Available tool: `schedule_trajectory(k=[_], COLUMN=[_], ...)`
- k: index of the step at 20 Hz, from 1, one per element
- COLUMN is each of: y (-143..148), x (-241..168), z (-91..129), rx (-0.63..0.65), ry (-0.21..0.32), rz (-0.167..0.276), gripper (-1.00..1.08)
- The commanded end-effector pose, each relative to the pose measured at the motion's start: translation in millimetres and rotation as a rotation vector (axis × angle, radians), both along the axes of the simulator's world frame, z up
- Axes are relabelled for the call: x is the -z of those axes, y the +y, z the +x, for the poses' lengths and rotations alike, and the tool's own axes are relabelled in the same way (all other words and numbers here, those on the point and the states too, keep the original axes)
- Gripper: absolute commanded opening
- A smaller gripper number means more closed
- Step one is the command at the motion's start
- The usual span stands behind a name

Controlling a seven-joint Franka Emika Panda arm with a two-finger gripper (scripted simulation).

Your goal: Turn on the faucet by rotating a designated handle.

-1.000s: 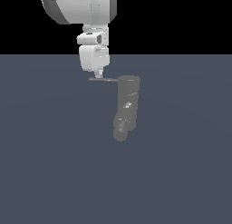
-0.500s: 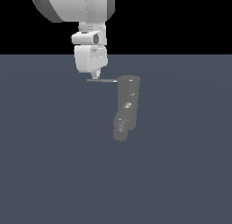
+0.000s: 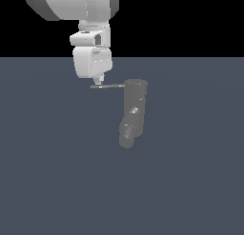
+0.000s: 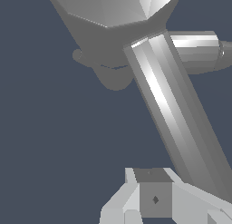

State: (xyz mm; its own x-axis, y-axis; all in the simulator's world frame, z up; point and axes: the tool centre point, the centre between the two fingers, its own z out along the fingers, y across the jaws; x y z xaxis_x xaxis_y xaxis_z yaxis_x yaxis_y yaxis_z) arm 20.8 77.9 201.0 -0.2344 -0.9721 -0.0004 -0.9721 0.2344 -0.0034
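The faucet [image 3: 135,102] is a grey upright cylinder with an angled spout [image 3: 127,135] at its lower end. The handle [image 3: 108,86], a thin grey rod, sticks out from the faucet's top toward the exterior view's left. My gripper [image 3: 98,82] hangs straight down over the rod's free end, its tips touching or just above it, and it looks shut with nothing held. In the wrist view the handle [image 4: 174,116] runs as a long shiny bar from the faucet [image 4: 111,12] past my gripper [image 4: 154,204].
A flat, dark blue-grey floor [image 3: 52,181] spreads around the faucet. The white arm [image 3: 93,44] comes down from the top of the exterior view.
The arm's upper links have swung toward the exterior view's left while the gripper stayed over the handle's free end. The handle has turned a little, and the faucet looks about the same.
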Motion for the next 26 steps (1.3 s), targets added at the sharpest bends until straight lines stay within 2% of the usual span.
schedule_trajectory(k=[1,9,10,26], y=[5,10,4,-21], x=[0,0,0,0], z=[-10,-32,-27,-71], rx=[-0.005,-0.005,0.004,0.000], ry=[0.004,0.004,0.001,0.002], rz=[0.000,0.000,0.000,0.000], gripper=[-1.00,-1.00,-1.00,-1.00])
